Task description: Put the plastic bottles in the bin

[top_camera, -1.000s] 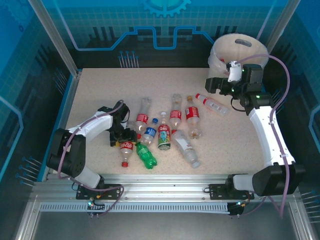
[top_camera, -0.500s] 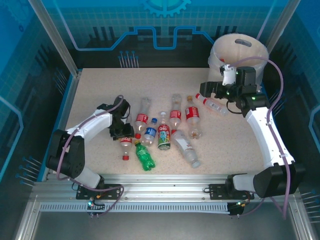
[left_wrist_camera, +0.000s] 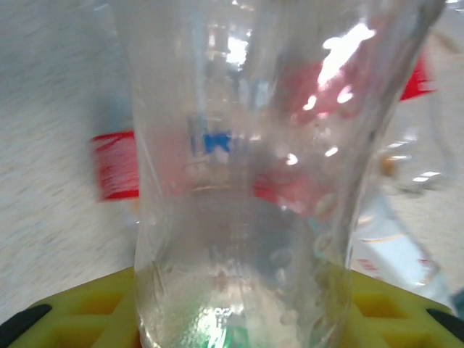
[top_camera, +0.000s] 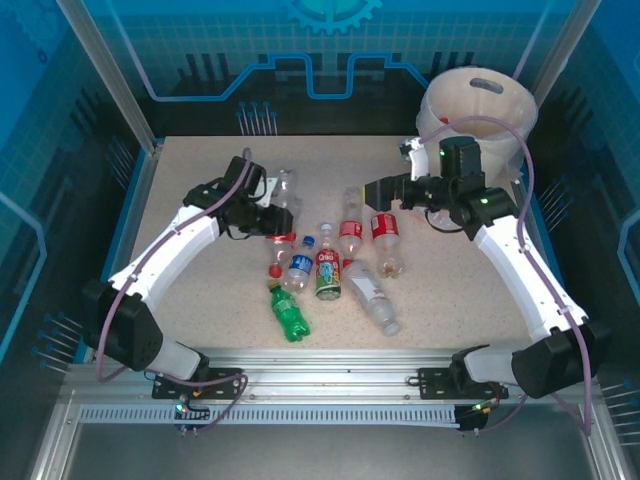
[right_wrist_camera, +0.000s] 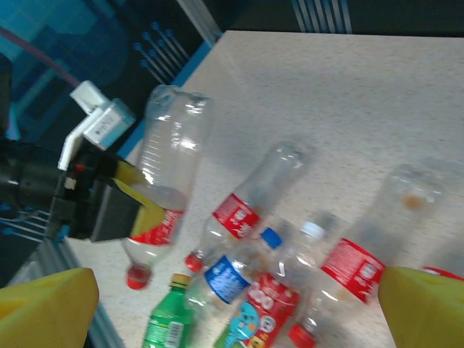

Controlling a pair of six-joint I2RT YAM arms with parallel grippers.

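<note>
Clamping the left gripper (top_camera: pixel 264 220) around the body, just above the label band, of a clear, red-labelled, red-capped plastic bottle (top_camera: pixel 286 195), apparently lifting it off the speckled beige tabletop (top_camera: pixel 190 180), cap end pointing toward the near edge. Holding the right gripper (top_camera: pixel 380 190) wide open and empty above the pile. Leaving at least 6 more small bottles lying between the arms, among them 1 green plastic bottle (top_camera: pixel 290 315) and 1 blue-labelled clear bottle (top_camera: pixel 298 268). Aiming for the large round cream-white plastic bin (top_camera: pixel 515 100) at the far right corner, well apart from the held bottle. Judging these bottles as empty and very light, thin-walled and springy, denting under a hard squeeze, smooth and round, so likely rolling or slipping. Favouring a hold across the label or waist, the film probably adding friction there.
</note>
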